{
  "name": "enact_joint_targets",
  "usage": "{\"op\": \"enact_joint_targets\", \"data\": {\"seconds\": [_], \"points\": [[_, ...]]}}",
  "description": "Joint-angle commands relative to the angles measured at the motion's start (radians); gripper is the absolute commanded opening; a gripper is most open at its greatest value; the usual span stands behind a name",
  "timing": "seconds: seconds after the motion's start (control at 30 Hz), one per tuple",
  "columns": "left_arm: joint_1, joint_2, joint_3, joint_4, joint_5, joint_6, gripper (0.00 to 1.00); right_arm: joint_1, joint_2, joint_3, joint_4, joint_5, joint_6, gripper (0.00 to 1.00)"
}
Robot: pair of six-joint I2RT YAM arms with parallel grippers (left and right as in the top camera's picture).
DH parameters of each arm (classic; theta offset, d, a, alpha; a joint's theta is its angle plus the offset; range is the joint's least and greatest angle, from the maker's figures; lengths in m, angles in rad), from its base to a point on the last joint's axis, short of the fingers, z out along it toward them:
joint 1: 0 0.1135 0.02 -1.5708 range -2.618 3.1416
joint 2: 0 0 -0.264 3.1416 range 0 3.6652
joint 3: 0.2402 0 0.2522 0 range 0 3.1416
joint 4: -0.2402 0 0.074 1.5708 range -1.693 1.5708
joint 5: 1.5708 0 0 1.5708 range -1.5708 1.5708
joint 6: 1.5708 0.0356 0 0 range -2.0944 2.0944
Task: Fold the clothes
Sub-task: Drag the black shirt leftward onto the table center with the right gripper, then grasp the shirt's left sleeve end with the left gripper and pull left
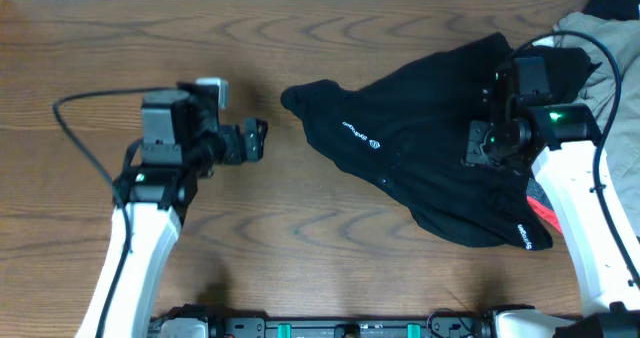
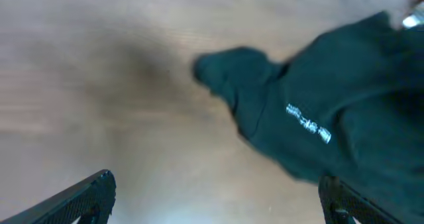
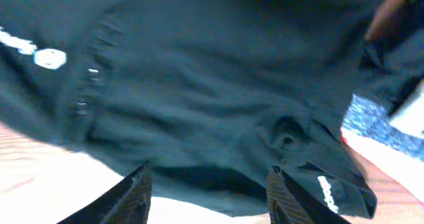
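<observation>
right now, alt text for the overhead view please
A wrinkled black shirt lies on a wooden table, right of centre. The right claw is over it; the left claw, open, sits clear of it.

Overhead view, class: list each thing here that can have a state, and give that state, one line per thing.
Black shirt: unfolded, spread loosely on the table, wrinkled, white logo facing up.
Left gripper: open, empty, over bare wood to the left of the shirt.
Right gripper: open, over the shirt, gripping nothing.
Khaki-grey garment: bunched at the far right edge.
Coral-pink garment: mostly hidden under the shirt.
</observation>
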State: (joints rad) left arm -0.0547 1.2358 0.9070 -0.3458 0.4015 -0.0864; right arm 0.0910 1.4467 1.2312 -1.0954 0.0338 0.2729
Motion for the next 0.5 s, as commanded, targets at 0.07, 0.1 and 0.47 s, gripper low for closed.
{"op": "enact_joint_targets", "data": {"seconds": [0.07,0.1,0.47], "points": [[-0.045,0.192,0.02,0.15,0.143,-0.097,0.98,-0.012,0.007,-0.048,0.033,0.004,0.011,0.55],[-0.062,0.232,0.02,0.175,0.142,-0.112,0.98,-0.012,0.007,-0.049,0.033,0.003,0.011,0.55],[-0.176,0.569,0.02,0.451,0.14,-0.296,0.98,-0.012,0.007,-0.049,-0.001,0.003,0.007,0.56]]}}
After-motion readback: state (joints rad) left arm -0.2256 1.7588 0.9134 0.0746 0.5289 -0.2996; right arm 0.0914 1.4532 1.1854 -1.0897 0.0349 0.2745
